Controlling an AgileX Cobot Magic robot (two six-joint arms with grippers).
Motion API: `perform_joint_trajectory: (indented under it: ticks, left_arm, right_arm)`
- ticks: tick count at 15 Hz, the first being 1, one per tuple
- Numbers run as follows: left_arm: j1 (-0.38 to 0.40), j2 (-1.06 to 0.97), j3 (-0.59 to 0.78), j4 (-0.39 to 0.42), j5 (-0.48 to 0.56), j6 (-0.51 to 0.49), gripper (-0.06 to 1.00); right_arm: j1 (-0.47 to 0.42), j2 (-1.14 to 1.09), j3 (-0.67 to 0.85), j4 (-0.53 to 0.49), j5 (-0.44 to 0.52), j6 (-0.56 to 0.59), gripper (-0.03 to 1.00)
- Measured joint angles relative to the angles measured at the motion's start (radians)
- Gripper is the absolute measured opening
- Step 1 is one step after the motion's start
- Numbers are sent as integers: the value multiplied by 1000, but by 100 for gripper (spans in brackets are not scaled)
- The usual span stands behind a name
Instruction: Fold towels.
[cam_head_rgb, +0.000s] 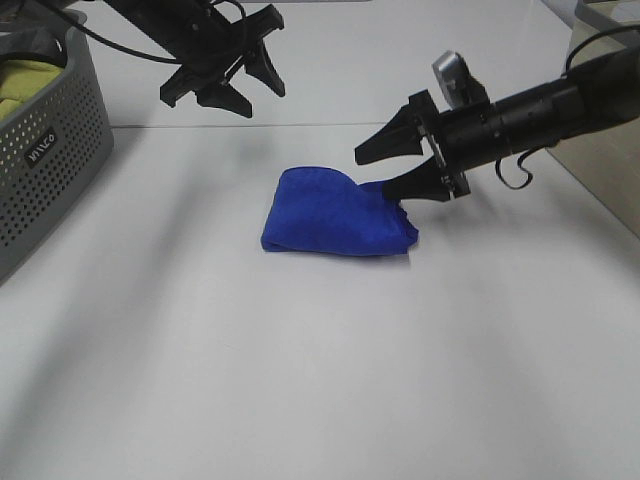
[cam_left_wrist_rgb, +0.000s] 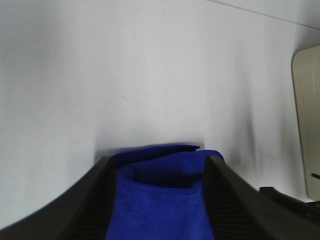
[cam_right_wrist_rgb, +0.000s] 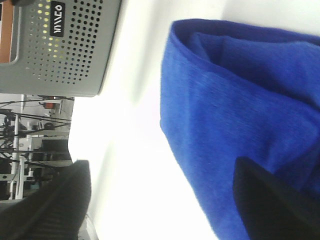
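Note:
A blue towel (cam_head_rgb: 335, 215) lies folded in a loose bundle at the middle of the white table (cam_head_rgb: 300, 380). My right gripper (cam_head_rgb: 375, 170) is open and empty at the towel's right end, its lower finger above the cloth. In the right wrist view the towel (cam_right_wrist_rgb: 240, 100) fills the space between the open fingers of the gripper (cam_right_wrist_rgb: 161, 164). My left gripper (cam_head_rgb: 240, 85) is open and empty, raised behind the towel to its left. In the left wrist view the towel (cam_left_wrist_rgb: 160, 200) shows between the spread fingers of the gripper (cam_left_wrist_rgb: 160, 162).
A grey perforated basket (cam_head_rgb: 50, 150) with yellow-green cloth (cam_head_rgb: 25, 80) inside stands at the table's left edge, and also shows in the right wrist view (cam_right_wrist_rgb: 70, 45). A beige surface (cam_head_rgb: 610, 170) borders the table on the right.

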Motion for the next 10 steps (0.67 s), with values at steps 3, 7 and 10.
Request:
perform_joint_trajectory:
  ticks: [3, 7, 10]
  left_arm:
    - [0, -17, 0, 81, 90, 66, 51]
    - [-5, -147, 0, 301, 162, 88, 51]
    - [-55, -270, 36, 467, 164, 88, 51]
  right_arm:
    - [0, -156, 1, -149, 2, 109, 76]
    - [0, -332, 1, -466, 4, 359, 76]
    - [0, -462, 1, -667, 36, 510, 76]
